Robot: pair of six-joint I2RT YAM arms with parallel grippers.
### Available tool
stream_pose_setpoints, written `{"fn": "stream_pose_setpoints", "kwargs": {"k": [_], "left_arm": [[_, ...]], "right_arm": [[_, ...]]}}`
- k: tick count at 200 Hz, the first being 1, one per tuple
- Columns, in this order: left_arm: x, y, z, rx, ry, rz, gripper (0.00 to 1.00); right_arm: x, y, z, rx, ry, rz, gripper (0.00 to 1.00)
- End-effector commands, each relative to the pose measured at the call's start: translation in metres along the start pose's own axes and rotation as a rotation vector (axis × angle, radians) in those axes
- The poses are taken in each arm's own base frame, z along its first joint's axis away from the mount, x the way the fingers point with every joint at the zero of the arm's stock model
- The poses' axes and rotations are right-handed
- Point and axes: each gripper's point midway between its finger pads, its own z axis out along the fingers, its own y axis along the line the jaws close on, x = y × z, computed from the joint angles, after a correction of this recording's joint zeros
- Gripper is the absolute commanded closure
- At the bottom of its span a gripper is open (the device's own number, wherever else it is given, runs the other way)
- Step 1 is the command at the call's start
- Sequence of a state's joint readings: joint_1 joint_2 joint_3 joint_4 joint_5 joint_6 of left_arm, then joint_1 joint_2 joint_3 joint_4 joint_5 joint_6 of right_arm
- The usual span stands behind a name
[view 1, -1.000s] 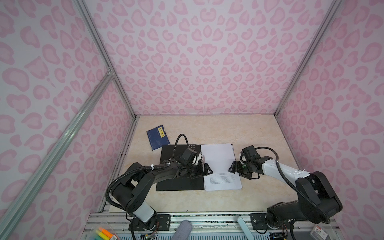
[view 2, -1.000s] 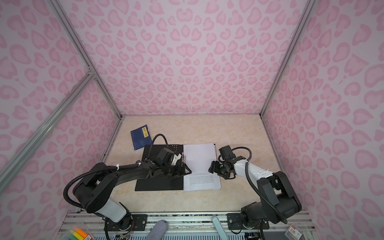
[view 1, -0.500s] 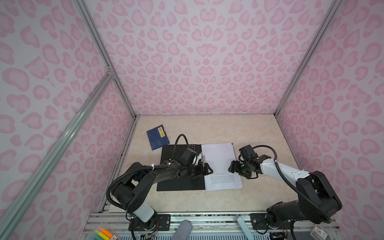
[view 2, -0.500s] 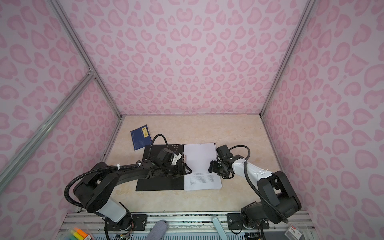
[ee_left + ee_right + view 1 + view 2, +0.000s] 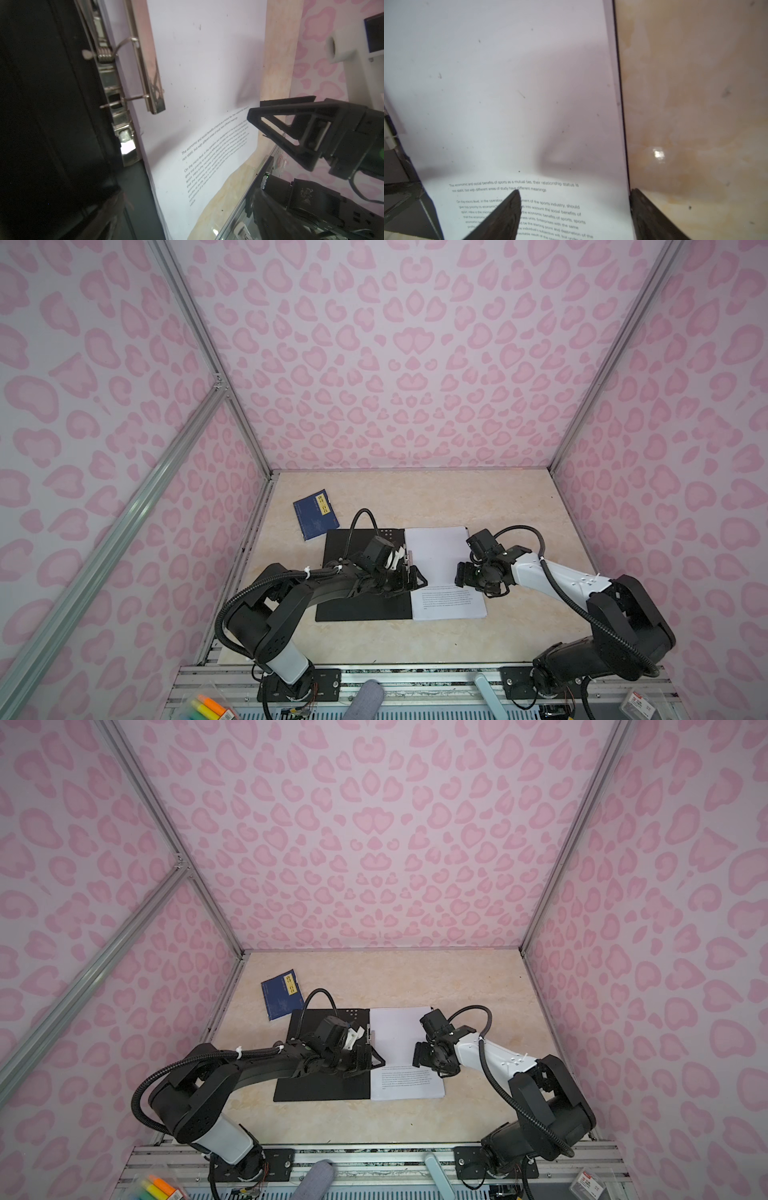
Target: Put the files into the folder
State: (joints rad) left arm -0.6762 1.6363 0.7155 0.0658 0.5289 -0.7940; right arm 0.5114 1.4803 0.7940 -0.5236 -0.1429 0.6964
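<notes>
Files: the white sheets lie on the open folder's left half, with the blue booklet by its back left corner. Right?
No. The files lie on the right half of the open folder, as both top views show; the blue booklet is by its back left corner.

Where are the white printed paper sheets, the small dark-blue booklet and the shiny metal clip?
white printed paper sheets (image 5: 432, 545): in a top view, blank upper half.
small dark-blue booklet (image 5: 315, 522): in a top view, middle of its cover.
shiny metal clip (image 5: 148, 62): left wrist view, its flat pressing bar.
</notes>
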Motion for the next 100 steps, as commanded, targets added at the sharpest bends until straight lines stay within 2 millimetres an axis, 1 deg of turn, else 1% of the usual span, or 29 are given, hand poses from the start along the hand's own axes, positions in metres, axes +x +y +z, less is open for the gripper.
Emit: {"fn": "stream_pose_setpoints", "kwargs": {"k": [1,56,100], "left_arm": [[0.023,0.036,0.003,-0.139,0.068,-0.081,0.02],[0.023,0.037,0.004,-0.134,0.070,-0.083,0.02],[0.023,0.035,0.004,-0.129,0.070,-0.083,0.02]], "right_arm": [[0.000,-0.011,0.002,0.078,-0.008,-0.006,0.16],[-0.002,-0.015,-0.004,0.176,-0.044,-0.059,0.14],[0.002,-0.001,0.001,0.106,-0.024,-0.060,0.14]]}}
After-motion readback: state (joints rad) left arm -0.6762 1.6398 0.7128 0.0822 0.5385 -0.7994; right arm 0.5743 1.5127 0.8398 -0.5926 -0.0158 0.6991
